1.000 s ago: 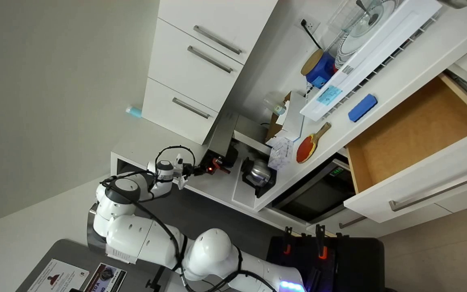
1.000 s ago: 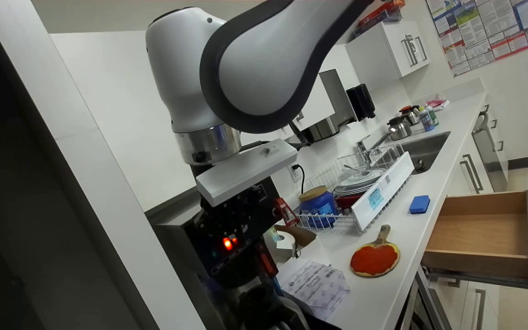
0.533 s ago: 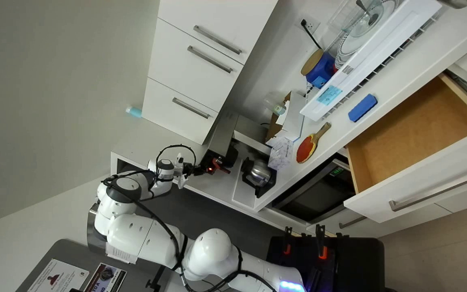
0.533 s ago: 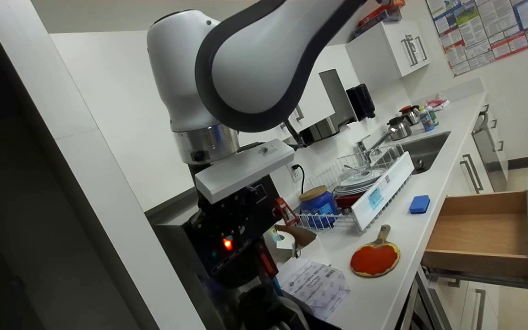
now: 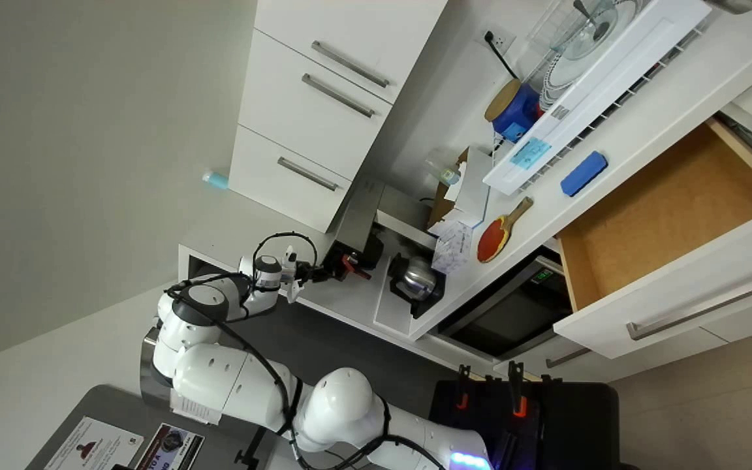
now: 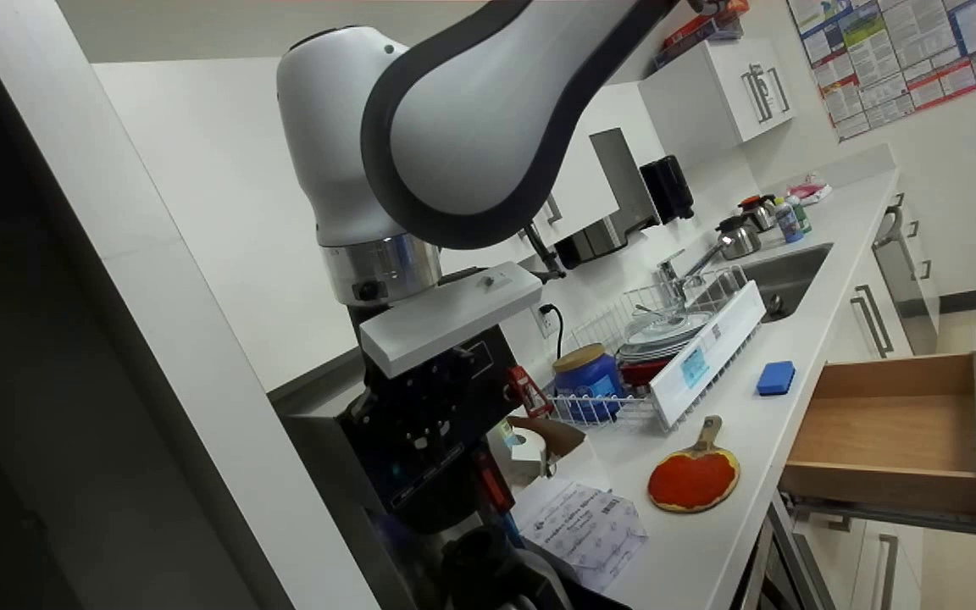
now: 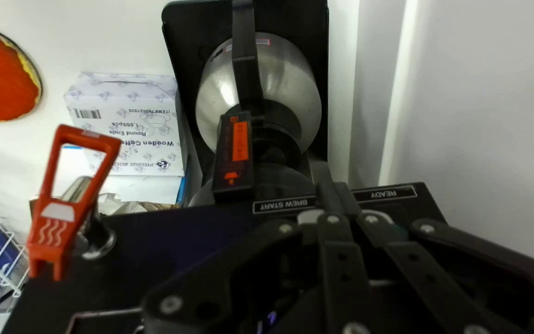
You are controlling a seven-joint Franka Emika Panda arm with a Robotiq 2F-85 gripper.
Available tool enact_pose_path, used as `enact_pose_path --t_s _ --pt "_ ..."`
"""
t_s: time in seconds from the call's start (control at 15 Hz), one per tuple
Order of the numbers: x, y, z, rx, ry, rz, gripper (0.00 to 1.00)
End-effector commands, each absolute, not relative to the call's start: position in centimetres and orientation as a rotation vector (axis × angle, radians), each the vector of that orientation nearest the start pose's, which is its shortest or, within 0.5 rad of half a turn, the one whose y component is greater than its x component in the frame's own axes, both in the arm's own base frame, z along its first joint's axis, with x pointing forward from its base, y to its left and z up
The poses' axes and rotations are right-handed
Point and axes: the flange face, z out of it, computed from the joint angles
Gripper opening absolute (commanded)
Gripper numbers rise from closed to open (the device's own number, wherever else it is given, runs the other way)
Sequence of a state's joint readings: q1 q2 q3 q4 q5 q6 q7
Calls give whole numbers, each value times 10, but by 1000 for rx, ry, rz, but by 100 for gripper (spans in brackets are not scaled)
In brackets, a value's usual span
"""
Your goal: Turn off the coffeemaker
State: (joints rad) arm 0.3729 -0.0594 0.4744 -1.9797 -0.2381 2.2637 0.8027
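Observation:
The coffeemaker (image 5: 337, 253) is a boxy black-fronted machine with a grey body on the counter. Its front panel also shows in an exterior view (image 6: 395, 464) and in the wrist view (image 7: 193, 246), with labels reading BREW START and READY. My gripper (image 7: 336, 199) is shut and empty, its fingertips together in front of the panel between those labels. In an exterior view the gripper (image 5: 318, 274) is at the front panel; whether it touches is hard to tell. No red light shows on the panel. A red tap handle (image 7: 70, 195) sticks out from it.
A metal pot (image 7: 281, 69) stands below the panel. Beside it are a patterned carton (image 7: 128, 125) and a red-and-yellow paddle (image 6: 691, 480). A dish rack (image 6: 704, 360) and blue sponge (image 6: 775, 378) lie farther along the counter. A drawer (image 5: 670, 281) stands open.
The red light on the coffeemaker's panel, lit in the earlier frames, is now dark. The arm has shifted only slightly.

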Motion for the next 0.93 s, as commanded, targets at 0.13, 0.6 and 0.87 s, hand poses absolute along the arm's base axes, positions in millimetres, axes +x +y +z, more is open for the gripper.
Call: enact_pose_path --t_s 0.13,0.6,0.87 --pt "388 432 527 -2947 -282 -655 0" --pt "385 435 523 -2964 -305 -683 0" --pt "362 434 539 -2977 -335 -587 0"
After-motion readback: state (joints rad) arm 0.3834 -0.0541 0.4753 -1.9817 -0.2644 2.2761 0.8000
